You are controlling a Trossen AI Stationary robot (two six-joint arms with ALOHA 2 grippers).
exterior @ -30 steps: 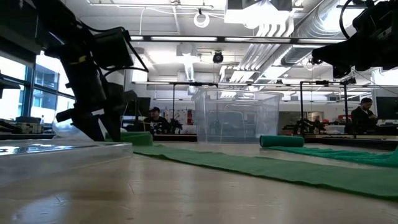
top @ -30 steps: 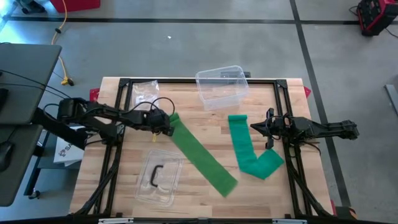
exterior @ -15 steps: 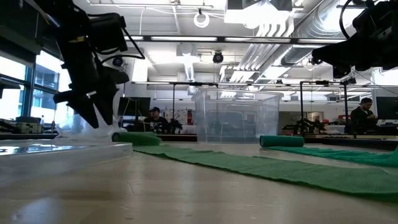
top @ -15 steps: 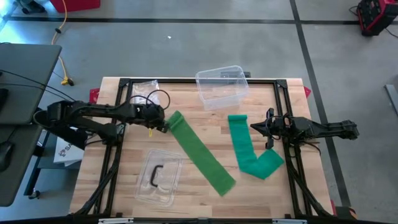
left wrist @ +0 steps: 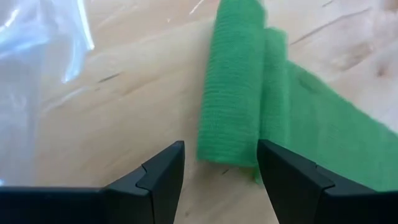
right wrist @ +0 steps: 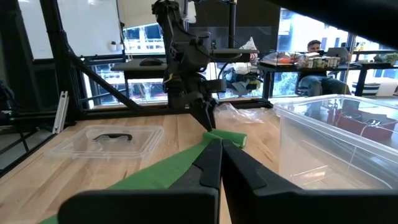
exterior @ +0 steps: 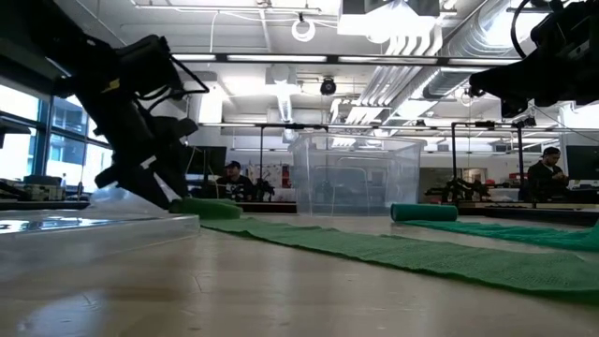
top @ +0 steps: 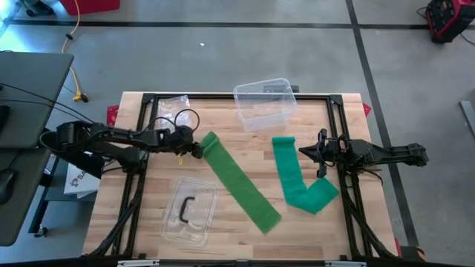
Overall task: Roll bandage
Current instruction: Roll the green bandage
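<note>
1. Table (top: 148,222): wood top, dark frame rails down both sides. Everything below is placed relative to the bin.
2. Left arm (top: 104,137): comes in from the table's left edge, well left of the bin and nearer the front.
3. Right arm (top: 378,154): lies along the right rail, right of the bin and nearer the front. Parked.
4. Bandage (top: 237,182): long green strip, laid flat on a diagonal. Rolled end sits left-front of the bin, a short gap from it; loose end runs toward the table's front, centre.
5. Second strip (top: 293,174): green, front-right of the bin, with a small roll at its far end and a fold at its near end.
6. Bin (top: 262,102): clear plastic, open top, at the back edge, about centre.
7. Lid (top: 189,211): clear, dark handle, flat on the table, well to the front-left of the bin.
8. Bag (top: 169,107): crumpled clear plastic, left of the bin at the back edge.
9. Left gripper (left wrist: 221,171): jaws spread, nothing held. It sits low, at the rolled end of the bandage; the wrist view shows the roll (left wrist: 233,87) just ahead of the gap between the fingers (left wrist: 158,174). Contact: cannot tell.
10. Right gripper (right wrist: 219,163): fingers clenched together, empty, up off the table, just right of the second strip.
</note>
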